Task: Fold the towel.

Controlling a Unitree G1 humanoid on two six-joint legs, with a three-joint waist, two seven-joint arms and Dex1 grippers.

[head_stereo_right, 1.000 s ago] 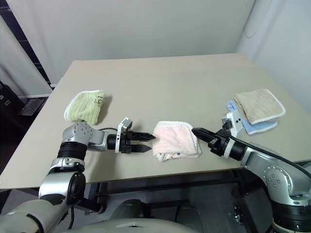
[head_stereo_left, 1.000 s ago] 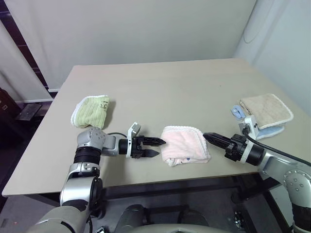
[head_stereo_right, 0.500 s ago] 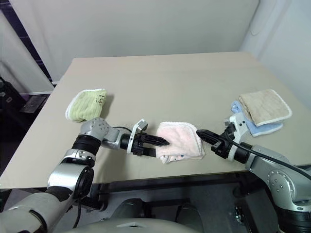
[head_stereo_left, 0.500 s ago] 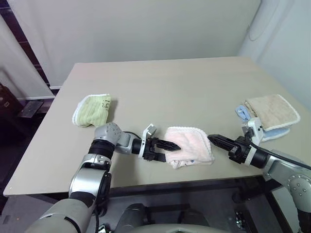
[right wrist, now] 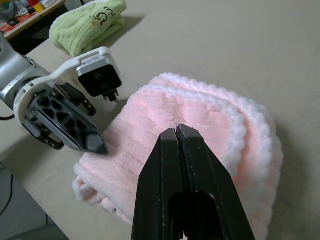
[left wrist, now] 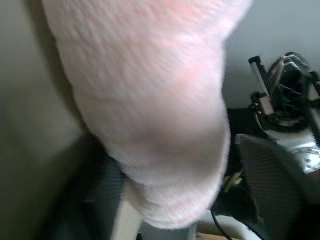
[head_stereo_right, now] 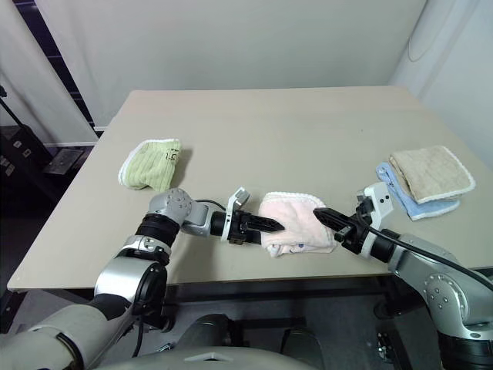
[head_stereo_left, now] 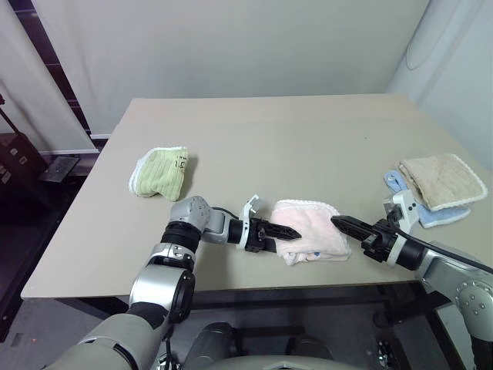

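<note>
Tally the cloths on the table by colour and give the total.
Pink: 1, the folded towel near the front edge
Green: 1, the ribbed cloth on the left
Beige: 1, the cloth on the right
Blue: 1, the cloth lying under the beige one
Total: 4

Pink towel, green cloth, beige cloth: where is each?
pink towel (head_stereo_left: pixel 316 229), left eye view, top of the folded bundle
green cloth (head_stereo_left: pixel 160 171), left eye view, its ribbed middle
beige cloth (head_stereo_right: pixel 431 173), right eye view, its top face
</note>
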